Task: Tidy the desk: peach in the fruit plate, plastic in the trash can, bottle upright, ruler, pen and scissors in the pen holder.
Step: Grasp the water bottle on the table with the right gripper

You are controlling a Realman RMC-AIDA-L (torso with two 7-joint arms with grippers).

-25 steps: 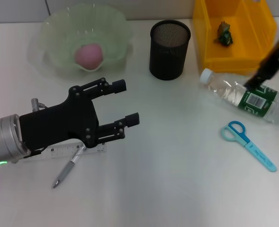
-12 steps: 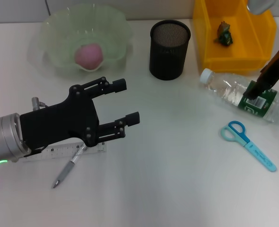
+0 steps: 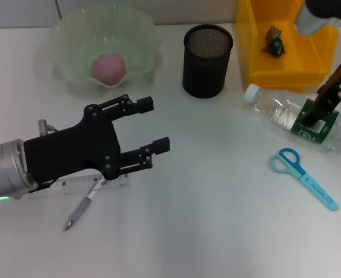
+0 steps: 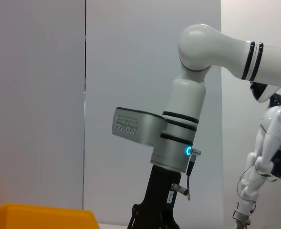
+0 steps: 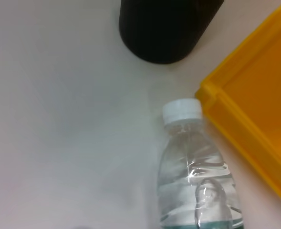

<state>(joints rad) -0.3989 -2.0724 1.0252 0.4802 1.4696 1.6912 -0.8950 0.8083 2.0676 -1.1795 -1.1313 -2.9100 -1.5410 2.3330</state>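
Note:
A clear bottle (image 3: 277,112) (image 5: 197,176) with a white cap and green label lies on its side at the right. My right gripper (image 3: 319,110) is down over its label end. The pink peach (image 3: 107,68) sits in the green fruit plate (image 3: 66,35). A crumpled piece of plastic (image 3: 274,40) lies in the yellow trash can (image 3: 257,58) (image 5: 254,124). The black mesh pen holder (image 3: 207,61) (image 5: 164,24) stands at the back middle. Blue scissors (image 3: 303,176) lie at the front right. My left gripper (image 3: 155,124) hovers open and holds nothing, above the ruler (image 3: 72,186) and pen (image 3: 83,207).
The trash can stands just behind the bottle, and the pen holder is to the left of the bottle's cap. The left wrist view shows my right arm (image 4: 178,138) above the yellow trash can's rim (image 4: 35,214).
My right gripper has shifted slightly right and down along the bottle's label end. The left arm and all desk objects have stayed put.

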